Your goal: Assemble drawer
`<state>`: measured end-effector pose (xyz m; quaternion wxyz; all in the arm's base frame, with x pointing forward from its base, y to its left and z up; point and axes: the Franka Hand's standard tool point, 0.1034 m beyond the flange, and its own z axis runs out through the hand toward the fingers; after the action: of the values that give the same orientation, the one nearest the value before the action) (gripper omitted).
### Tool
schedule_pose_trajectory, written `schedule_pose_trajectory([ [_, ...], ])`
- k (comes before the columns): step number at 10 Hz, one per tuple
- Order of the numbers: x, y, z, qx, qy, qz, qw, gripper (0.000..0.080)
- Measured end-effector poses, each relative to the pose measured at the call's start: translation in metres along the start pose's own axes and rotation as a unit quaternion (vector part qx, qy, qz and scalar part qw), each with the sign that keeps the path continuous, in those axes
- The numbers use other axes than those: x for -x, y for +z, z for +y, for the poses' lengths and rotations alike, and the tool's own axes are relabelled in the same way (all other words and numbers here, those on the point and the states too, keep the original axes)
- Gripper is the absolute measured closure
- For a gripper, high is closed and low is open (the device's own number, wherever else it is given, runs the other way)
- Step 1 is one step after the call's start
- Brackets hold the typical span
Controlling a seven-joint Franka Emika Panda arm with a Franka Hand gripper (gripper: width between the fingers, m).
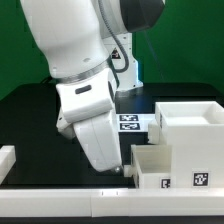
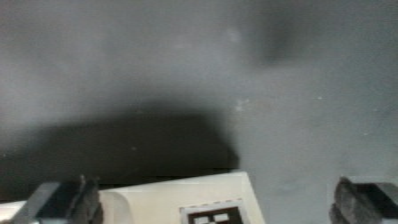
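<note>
Parts of the matte white plastic drawer (image 1: 195, 140) sit on the exterior view's right of a black table (image 1: 30, 125). Its tall open box shell (image 1: 185, 112) stands upright. A shallow white tray (image 1: 160, 170), tags on its front wall, sticks out of the shell on the exterior view's left, partly inside it. The tray is not yet fully inside the shell, so assembly appears to be under way. The white Franka arm's two-finger gripper (image 1: 122, 168) hangs low, just beside the tray's wall on the exterior view's left, jaws spread wide and holding nothing. The wrist view shows its dark fingertips (image 2: 63, 200) well apart over a white tagged surface (image 2: 187, 200), probably part of the tray, though that cannot be settled. The stance suggests a grasp or a push on that wall is being lined up. The flat white marker board (image 1: 130, 122) lies behind the arm.
</note>
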<state>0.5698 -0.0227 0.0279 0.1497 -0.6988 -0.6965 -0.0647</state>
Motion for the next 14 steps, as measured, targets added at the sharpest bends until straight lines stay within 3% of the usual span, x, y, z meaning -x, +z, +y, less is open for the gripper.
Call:
schedule_pose_trajectory([
  [5, -0.032, 0.012, 0.000, 0.002, 0.012, -0.001, 1.000, 0.0150],
  [10, -0.022, 0.010, -0.001, 0.003, 0.013, -0.001, 1.000, 0.0150],
  [12, -0.007, -0.004, -0.008, 0.008, 0.016, -0.008, 1.000, 0.0150],
  [14, -0.003, -0.022, -0.024, 0.011, 0.023, -0.022, 0.999, 0.0150],
])
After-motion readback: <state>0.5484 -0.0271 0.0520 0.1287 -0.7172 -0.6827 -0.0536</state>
